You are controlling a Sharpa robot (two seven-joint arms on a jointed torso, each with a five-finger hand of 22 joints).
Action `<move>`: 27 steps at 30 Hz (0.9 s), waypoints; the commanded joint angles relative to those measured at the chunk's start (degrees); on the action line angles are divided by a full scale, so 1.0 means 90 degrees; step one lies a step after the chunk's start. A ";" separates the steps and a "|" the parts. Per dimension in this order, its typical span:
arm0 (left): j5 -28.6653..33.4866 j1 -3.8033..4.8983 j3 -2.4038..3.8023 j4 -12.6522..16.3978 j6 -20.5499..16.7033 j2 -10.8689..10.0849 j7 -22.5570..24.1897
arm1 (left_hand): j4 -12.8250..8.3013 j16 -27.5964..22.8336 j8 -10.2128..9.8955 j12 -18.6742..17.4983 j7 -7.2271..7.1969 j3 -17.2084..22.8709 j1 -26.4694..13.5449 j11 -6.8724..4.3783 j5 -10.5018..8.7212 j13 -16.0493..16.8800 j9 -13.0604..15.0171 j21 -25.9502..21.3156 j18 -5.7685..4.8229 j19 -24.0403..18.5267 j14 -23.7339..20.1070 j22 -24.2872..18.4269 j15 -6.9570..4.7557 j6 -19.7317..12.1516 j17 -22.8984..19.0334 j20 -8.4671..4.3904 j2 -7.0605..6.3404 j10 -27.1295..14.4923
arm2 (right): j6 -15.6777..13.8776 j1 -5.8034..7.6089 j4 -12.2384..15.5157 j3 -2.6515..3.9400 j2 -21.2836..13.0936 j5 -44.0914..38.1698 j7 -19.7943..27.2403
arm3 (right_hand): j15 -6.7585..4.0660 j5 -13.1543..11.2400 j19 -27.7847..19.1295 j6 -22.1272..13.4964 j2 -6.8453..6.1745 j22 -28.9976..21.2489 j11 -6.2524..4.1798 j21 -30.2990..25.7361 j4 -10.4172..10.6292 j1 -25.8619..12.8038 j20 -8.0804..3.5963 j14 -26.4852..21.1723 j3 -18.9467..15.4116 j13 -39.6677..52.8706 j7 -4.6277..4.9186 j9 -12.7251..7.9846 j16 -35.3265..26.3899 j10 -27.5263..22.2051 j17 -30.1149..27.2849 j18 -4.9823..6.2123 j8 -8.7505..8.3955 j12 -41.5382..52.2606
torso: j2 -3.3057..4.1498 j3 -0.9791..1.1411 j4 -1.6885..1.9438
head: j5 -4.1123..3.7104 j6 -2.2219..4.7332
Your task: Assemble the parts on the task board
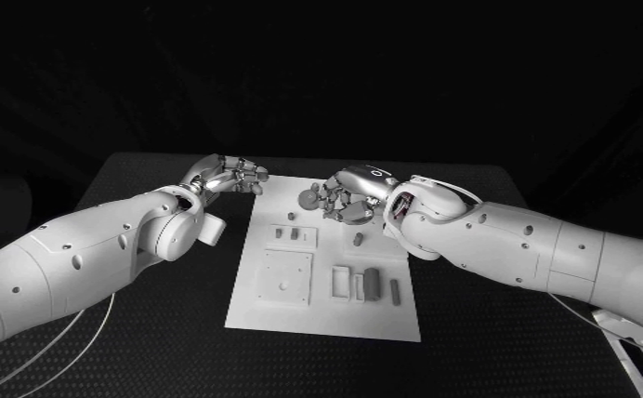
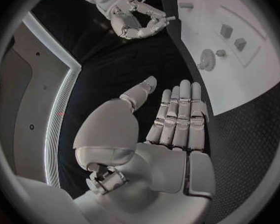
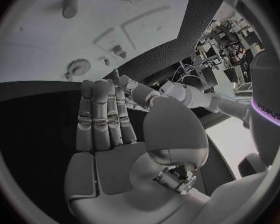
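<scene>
The task board (image 1: 321, 310) lies in the middle of the black table (image 1: 509, 351), nearest the head camera; its far edge is partly hidden behind the right hand (image 1: 345, 201). Small parts are hard to count. The left wrist view shows a gear (image 2: 207, 59) on the board near its far end. The left hand (image 1: 228, 175) hovers over the table just beside the board's far left corner. The right hand holds a small object; the left hand holds nothing, fingers extended side by side.
</scene>
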 commanded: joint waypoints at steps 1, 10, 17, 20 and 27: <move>0.0072 0.0006 0.0005 0.0017 -0.0058 0.0013 0.0053 | 0.0007 -0.0031 0.0025 -0.0025 0.0000 -0.0033 -0.0064 0.0002 -0.0001 -0.0009 -0.0009 0.0009 0.0056 0.0010 -0.0047 -0.0011 -0.0010 -0.0056 0.0007 0.0047 0.0002 -0.0040 | -0.0017 -0.0049 0.0016 -0.0019 0.0087 -0.0635 -0.0036 | -0.0058 0.0019 0.0011 0.0023 0.0028 0.0156 -0.0020 0.0027 -0.0001 0.0054 -0.0032 -0.0008 0.0041 0.0009 0.0024 0.0009 0.0030 0.0039 0.0008 0.0049 0.0015 0.0021 | 0.0001 -0.0001 -0.0001 | 0.0079 -0.0020; 0.0077 0.0006 0.0005 0.0010 -0.0052 0.0015 0.0052 | 0.0008 -0.0047 0.0031 -0.0023 -0.0001 -0.0034 -0.0067 0.0001 -0.0001 -0.0012 -0.0012 0.0005 0.0056 0.0005 -0.0061 -0.0020 -0.0004 -0.0058 0.0018 0.0051 -0.0004 -0.0038 | 0.0061 -0.0194 0.0007 -0.0188 0.0363 -0.0985 -0.0122 | -0.0060 0.0019 0.0018 0.0021 0.0026 0.0157 -0.0022 0.0043 -0.0002 0.0060 -0.0038 -0.0001 0.0045 0.0021 0.0024 0.0018 0.0034 0.0041 0.0007 0.0049 0.0012 0.0017 | 0.0002 0.0002 -0.0012 | 0.0161 -0.0048; 0.0077 0.0006 0.0005 0.0009 -0.0042 0.0036 0.0048 | 0.0009 -0.0072 0.0037 -0.0022 -0.0001 -0.0031 -0.0068 0.0001 0.0000 -0.0016 -0.0015 0.0002 0.0056 -0.0006 -0.0084 -0.0033 0.0005 -0.0060 0.0028 0.0058 -0.0002 -0.0041 | 0.0071 -0.0336 -0.0085 -0.0373 0.0611 -0.1130 -0.0125 | -0.0061 0.0018 0.0022 0.0020 0.0027 0.0157 -0.0022 0.0053 -0.0001 0.0061 -0.0041 0.0002 0.0046 0.0026 0.0025 0.0024 0.0034 0.0041 0.0006 0.0049 0.0011 0.0014 | -0.0001 0.0003 0.0008 | 0.0258 -0.0100; 0.0077 0.0006 0.0005 0.0003 -0.0041 0.0038 0.0045 | 0.0010 -0.0078 0.0039 -0.0022 0.0000 -0.0031 -0.0069 0.0002 0.0000 -0.0017 -0.0016 0.0001 0.0056 -0.0009 -0.0088 -0.0036 0.0008 -0.0061 0.0032 0.0061 -0.0002 -0.0042 | 0.0008 -0.0452 -0.0102 -0.0374 0.0709 -0.1272 -0.0158 | -0.0061 0.0018 0.0024 0.0019 0.0028 0.0157 -0.0022 0.0059 -0.0002 0.0063 -0.0043 0.0003 0.0047 0.0030 0.0025 0.0027 0.0034 0.0041 0.0005 0.0049 0.0010 0.0012 | 0.0001 -0.0004 0.0001 | 0.0327 -0.0114; 0.0077 0.0006 0.0005 0.0002 -0.0032 0.0058 0.0043 | 0.0011 -0.0085 0.0041 -0.0022 0.0000 -0.0031 -0.0071 0.0002 -0.0001 -0.0019 -0.0018 0.0001 0.0057 -0.0013 -0.0092 -0.0041 0.0011 -0.0063 0.0038 0.0064 -0.0002 -0.0042 | -0.0014 -0.0532 -0.0133 -0.0396 0.0820 -0.1383 -0.0199 | -0.0062 0.0018 0.0027 0.0019 0.0026 0.0158 -0.0023 0.0072 -0.0002 0.0066 -0.0047 0.0009 0.0048 0.0039 0.0024 0.0034 0.0036 0.0044 0.0003 0.0049 0.0010 0.0010 | -0.0002 -0.0006 0.0001 | 0.0411 -0.0147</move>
